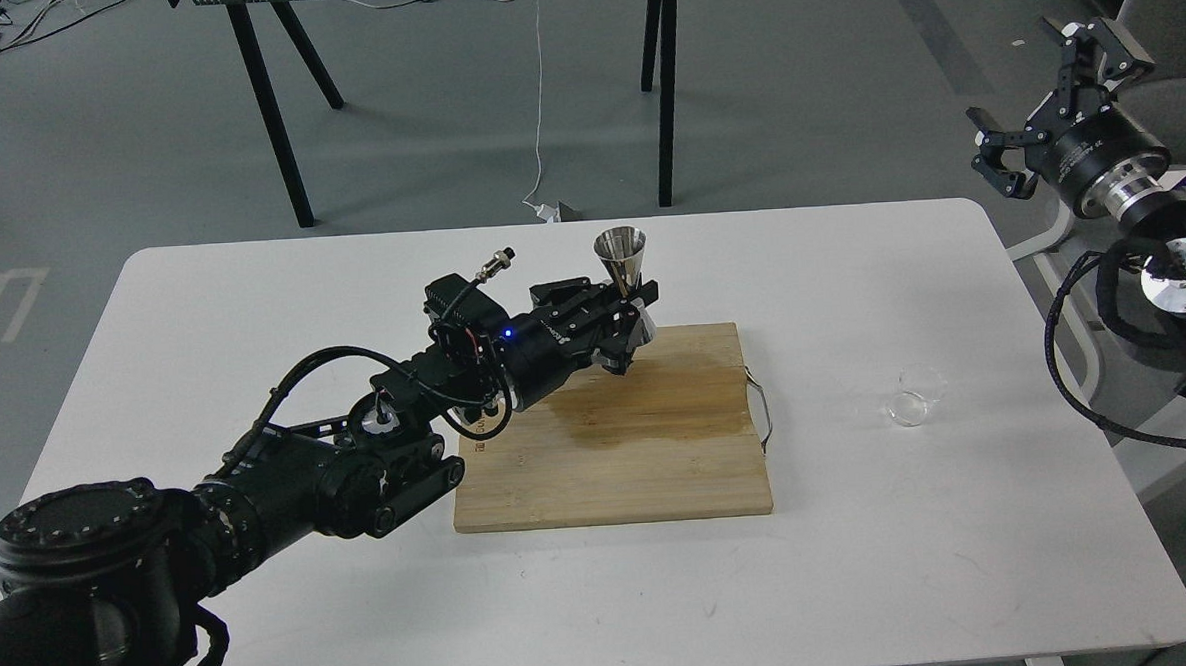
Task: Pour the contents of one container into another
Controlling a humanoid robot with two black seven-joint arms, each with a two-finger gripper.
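Shiny steel hourglass-shaped jigger (622,262) is held up in the air near the middle of the frame, above the far edge of the light wooden cutting board (613,442). My left pincer (630,306) is closed around its thin waist. Small clear glass cup (911,399) sits on the white bench (863,561) at the right, well apart from the board. My right pincer (1033,94) hangs wide open in the upper right, holding nothing.
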